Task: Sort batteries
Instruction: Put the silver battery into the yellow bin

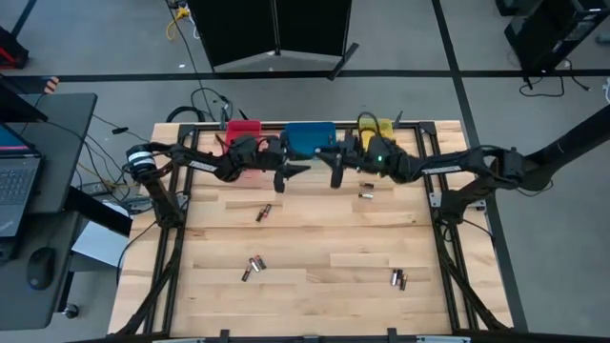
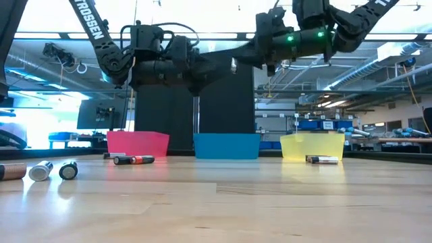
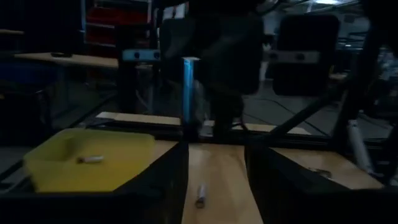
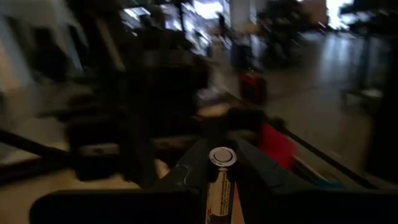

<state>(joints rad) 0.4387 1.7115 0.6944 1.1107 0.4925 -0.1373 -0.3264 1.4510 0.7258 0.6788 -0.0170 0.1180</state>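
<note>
The right gripper [image 4: 221,186] is clamping a battery [image 4: 219,180] lengthwise between its fingers, the silvery cap poking out past the tips; in the high view it is hanging just in front of the blue bin [image 1: 307,139]; the left gripper [image 1: 283,177] is hovering beside it, also just in front of that bin, with its fingers parted and nothing between them; other batteries are lying well in front of the blue bin, three toward the near left, a pair toward the near right, another pair farther back on the left and one more in front of the yellow bin; each looks rigid, light, smooth and prone to rolling, so taking hold across the middle of the barrel seems safest.
</note>
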